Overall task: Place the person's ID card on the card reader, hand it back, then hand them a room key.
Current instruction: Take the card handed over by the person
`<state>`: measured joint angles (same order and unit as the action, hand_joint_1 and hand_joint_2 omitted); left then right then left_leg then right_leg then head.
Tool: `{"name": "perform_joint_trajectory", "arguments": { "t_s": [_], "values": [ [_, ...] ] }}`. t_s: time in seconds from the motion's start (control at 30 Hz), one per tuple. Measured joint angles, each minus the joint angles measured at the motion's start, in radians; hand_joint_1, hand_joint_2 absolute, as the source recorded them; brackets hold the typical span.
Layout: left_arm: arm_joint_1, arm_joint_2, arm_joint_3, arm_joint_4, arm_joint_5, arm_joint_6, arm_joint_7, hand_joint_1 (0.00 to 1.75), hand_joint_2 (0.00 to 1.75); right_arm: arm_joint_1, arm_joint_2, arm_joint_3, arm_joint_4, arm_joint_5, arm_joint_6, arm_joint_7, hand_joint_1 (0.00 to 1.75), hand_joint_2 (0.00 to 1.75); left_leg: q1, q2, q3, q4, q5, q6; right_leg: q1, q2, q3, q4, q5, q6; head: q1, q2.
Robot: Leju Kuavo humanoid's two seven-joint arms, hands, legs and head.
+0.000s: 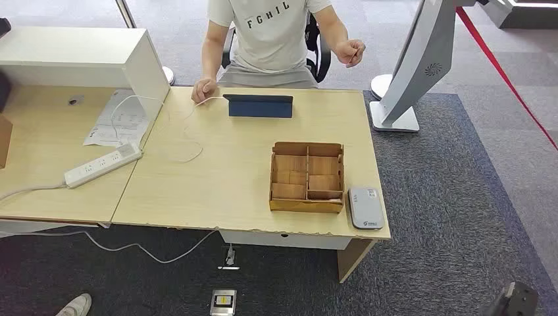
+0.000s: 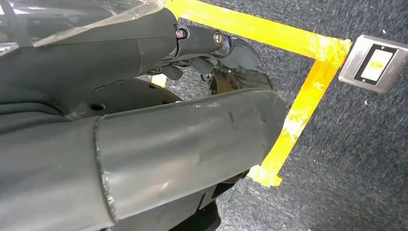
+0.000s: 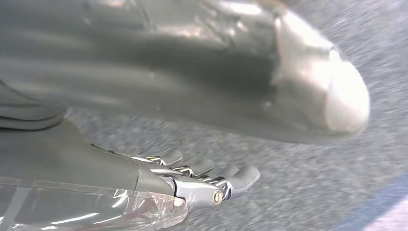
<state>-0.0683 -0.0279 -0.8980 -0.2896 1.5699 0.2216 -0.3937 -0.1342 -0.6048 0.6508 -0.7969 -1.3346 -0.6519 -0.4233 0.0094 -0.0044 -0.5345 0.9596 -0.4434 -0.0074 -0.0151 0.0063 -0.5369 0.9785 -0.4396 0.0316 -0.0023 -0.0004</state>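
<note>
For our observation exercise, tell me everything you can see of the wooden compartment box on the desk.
The wooden box is a low, open-topped tray of light brown wood, split by thin dividers into several compartments. It sits flat on the pale desk, near the front right corner, just beside the grey card reader. What the compartments hold cannot be told. No hand touches it.

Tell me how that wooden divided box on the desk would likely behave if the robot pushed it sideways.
The wooden box sits low and wide on the desk, so it would probably slide rather than tip. Its thin walls look stiff yet light, so little force should move it. The card reader sits close beside it and might get nudged toward the edge.
</note>
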Motion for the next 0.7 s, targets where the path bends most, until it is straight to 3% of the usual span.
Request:
{"name": "perform_joint_trajectory", "arguments": {
  "t_s": [0.43, 0.57, 0.7],
  "values": [
    [0.000, 0.000, -0.002, 0.000, 0.000, -0.030, -0.007, 0.00, 0.00, 0.068, -0.085, -0.130, -0.173, 0.008, -0.003, -0.031, 0.00, 0.00, 0.000, 0.000, 0.000, 0.000, -0.001, 0.001, 0.000, 0.000, 0.000, 0.000, 0.000, 0.000, 0.000, 0.000],
    [0.000, 0.001, -0.005, 0.000, 0.000, -0.038, -0.009, 0.00, 0.00, 0.082, -0.124, -0.174, -0.244, 0.056, -0.011, -0.031, 0.00, 1.75, -0.001, 0.000, -0.001, 0.000, -0.001, 0.001, -0.001, 0.000, 0.000, 0.000, 0.000, 0.000, 0.000, 0.000],
    [-0.001, 0.004, -0.010, 0.000, 0.000, -0.043, -0.007, 0.00, 0.00, 0.074, -0.166, -0.213, -0.322, 0.239, -0.011, 0.049, 0.00, 1.75, -0.001, 0.000, -0.001, 0.000, 0.000, 0.001, -0.001, 0.000, 0.000, 0.000, 0.000, 0.001, 0.000, 0.000]
  ]
}}
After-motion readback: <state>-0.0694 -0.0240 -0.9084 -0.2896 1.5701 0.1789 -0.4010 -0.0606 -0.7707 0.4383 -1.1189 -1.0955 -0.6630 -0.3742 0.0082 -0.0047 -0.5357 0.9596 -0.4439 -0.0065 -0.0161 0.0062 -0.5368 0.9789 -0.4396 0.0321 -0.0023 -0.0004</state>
